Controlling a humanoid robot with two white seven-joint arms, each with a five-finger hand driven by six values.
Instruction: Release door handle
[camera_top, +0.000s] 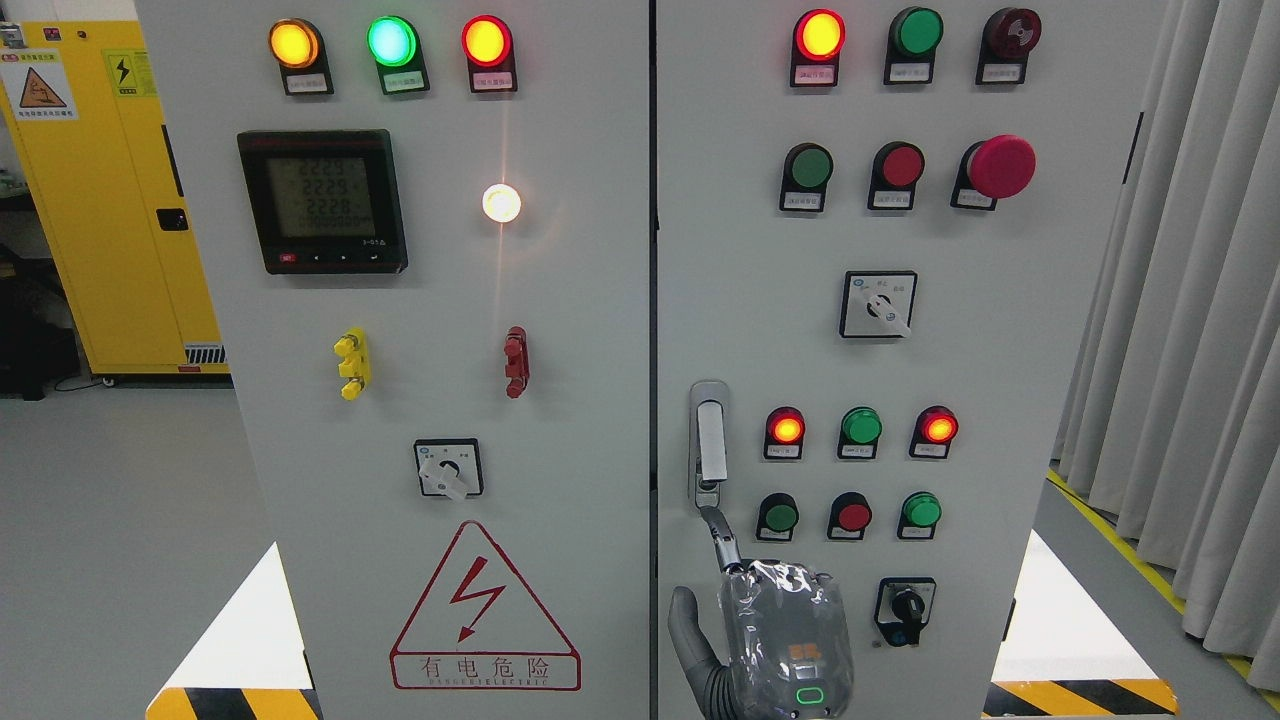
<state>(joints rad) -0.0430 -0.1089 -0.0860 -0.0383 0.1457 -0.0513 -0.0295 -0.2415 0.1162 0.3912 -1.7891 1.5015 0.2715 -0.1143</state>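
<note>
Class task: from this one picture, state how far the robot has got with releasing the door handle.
Done: the door handle has popped out of its housing. In hand: the robot hand sits just below, one finger extended up to the handle's lower end; contact is unclear. Left: drawing the hand clear.

A grey floor (110, 500) runs left to a yellow cabinet (95, 190) with warning labels and a black latch — it stands on small feet, a cable trailing beside it. At right hang pale grey curtains (1190, 330) in long folds. Below them a yellow line (1130, 545) crosses the floor — black-and-yellow hazard stripes (1080, 697) mark both lower corners. Light is even and bright.
</note>
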